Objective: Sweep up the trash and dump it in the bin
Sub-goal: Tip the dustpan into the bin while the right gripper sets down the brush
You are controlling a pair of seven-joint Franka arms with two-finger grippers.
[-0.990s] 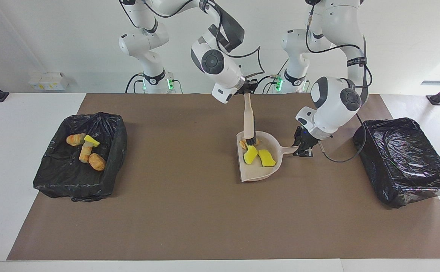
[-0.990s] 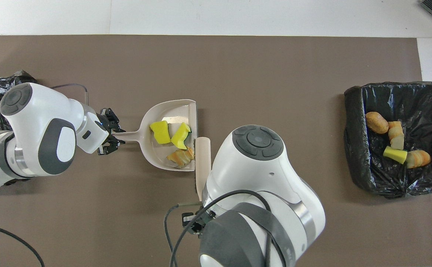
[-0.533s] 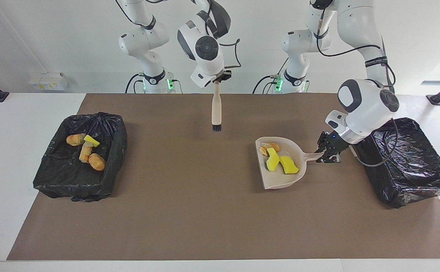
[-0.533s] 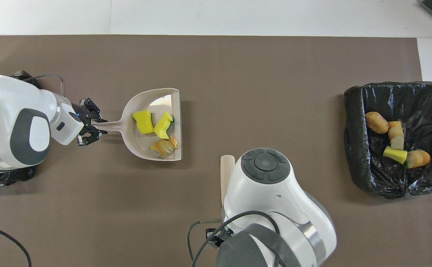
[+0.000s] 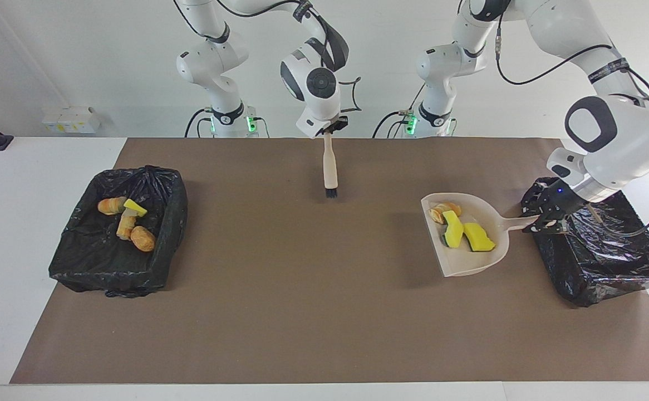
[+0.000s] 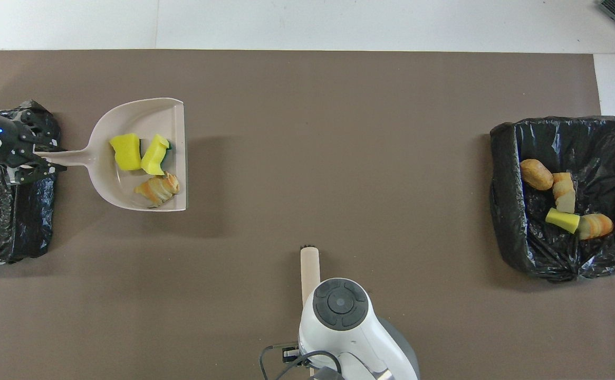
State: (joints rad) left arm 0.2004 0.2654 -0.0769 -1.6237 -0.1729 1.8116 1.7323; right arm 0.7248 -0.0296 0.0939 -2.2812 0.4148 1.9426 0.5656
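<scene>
Trash (image 5: 461, 228) in dustpan (image 5: 469, 262); left jaws clamp handle; right jaws clamp brush (image 5: 330, 167).

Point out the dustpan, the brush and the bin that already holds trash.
dustpan (image 5: 488, 262): facing view, bare part of its pan.
brush (image 5: 330, 161): facing view, middle of its handle.
bin holding trash (image 5: 173, 209): facing view, its black-lined side wall.

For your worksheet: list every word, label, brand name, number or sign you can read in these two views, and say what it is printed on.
None can be read: no lettering shows on the dustpan, the brush, either black-lined bin or the brown mat. The white boxes on the wall carry no readable marks.
</scene>
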